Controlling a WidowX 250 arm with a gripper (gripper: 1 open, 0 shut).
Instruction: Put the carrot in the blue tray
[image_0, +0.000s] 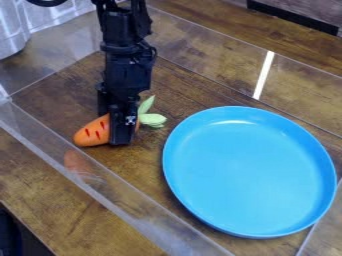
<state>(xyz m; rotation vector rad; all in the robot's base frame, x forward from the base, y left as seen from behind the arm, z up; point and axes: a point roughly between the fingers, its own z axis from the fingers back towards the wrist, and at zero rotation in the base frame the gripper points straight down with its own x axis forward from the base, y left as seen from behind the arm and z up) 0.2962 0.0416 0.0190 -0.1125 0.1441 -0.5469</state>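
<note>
The orange carrot (94, 132) lies on the wooden table left of the blue tray (251, 170), its pale green leaves (151, 119) pointing toward the tray. My black gripper (122, 128) stands upright over the carrot's middle, fingertips down at table level, and is shut on the carrot. The orange tip pokes out on the left of the fingers and the leaves on the right. The round blue tray has nothing in it and sits a short gap to the right of the leaves.
A clear plastic sheet with raised edges (80, 165) covers the dark wooden table (201, 50). A grey object (11, 30) stands at the far left corner. The table's front left edge drops off near the bottom left.
</note>
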